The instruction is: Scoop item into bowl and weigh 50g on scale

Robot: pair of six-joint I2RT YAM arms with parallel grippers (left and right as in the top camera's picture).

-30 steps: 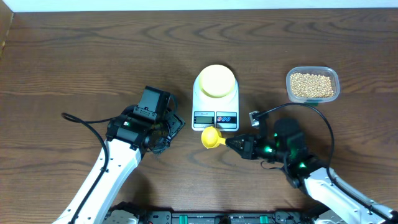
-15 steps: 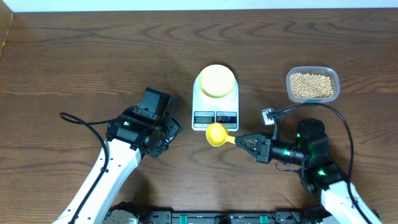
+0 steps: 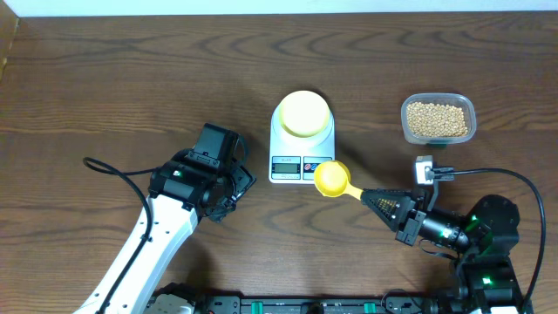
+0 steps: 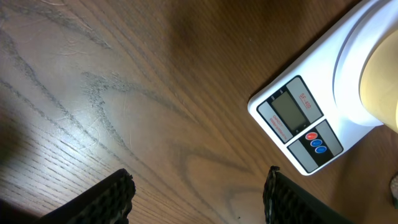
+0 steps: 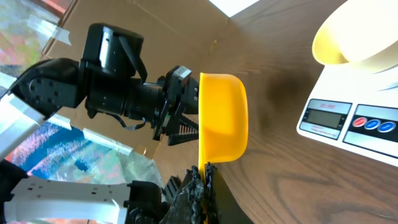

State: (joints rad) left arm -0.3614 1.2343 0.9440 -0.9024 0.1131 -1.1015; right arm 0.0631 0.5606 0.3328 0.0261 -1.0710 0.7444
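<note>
Right gripper clamped on yellow scoop handle, scoop empty at scale front-right corner. Left gripper jaws apart, holding nothing. Bowl on scale, beans in clear tub

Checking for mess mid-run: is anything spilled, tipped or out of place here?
Nothing stands out. The beans all sit inside the clear tub, none on the table; the bowl sits centred and upright on the scale; the right tool holds the yellow scoop, which looks empty.
</note>
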